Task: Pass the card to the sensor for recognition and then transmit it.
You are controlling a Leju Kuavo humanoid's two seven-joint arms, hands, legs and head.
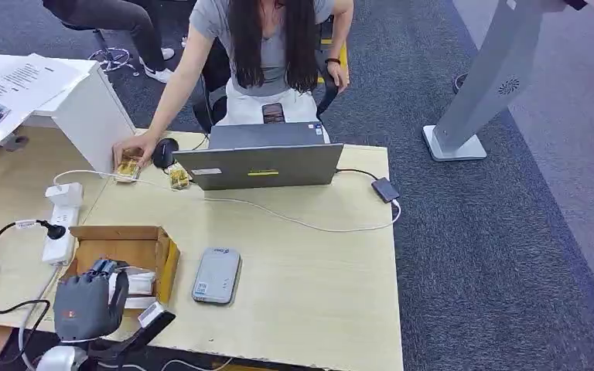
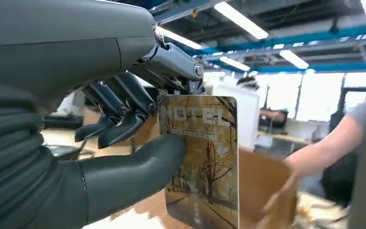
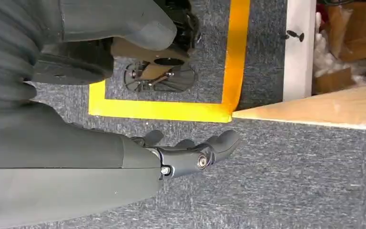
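In the left wrist view my left hand point(image 2: 124, 143) pinches a hotel key card point(image 2: 202, 157) between thumb and fingers; the card stands upright and shows autumn trees and the word HOTEL. Seen from the head, that left hand point(image 1: 89, 305) hovers over an open cardboard box point(image 1: 124, 239) at the table's near left. A flat grey card sensor point(image 1: 216, 275) lies on the table just right of the box. My right hand point(image 3: 190, 152) hangs beside the table over grey carpet, fingers loosely extended and holding nothing.
A person sits at the far side behind a grey laptop point(image 1: 263, 158), one hand on a card point(image 1: 128, 166); another card point(image 1: 178, 178) and a black mouse point(image 1: 165, 152) lie nearby. A white power strip point(image 1: 62, 224) and cables run along the left. A grey stand point(image 1: 479, 93) is on the carpet.
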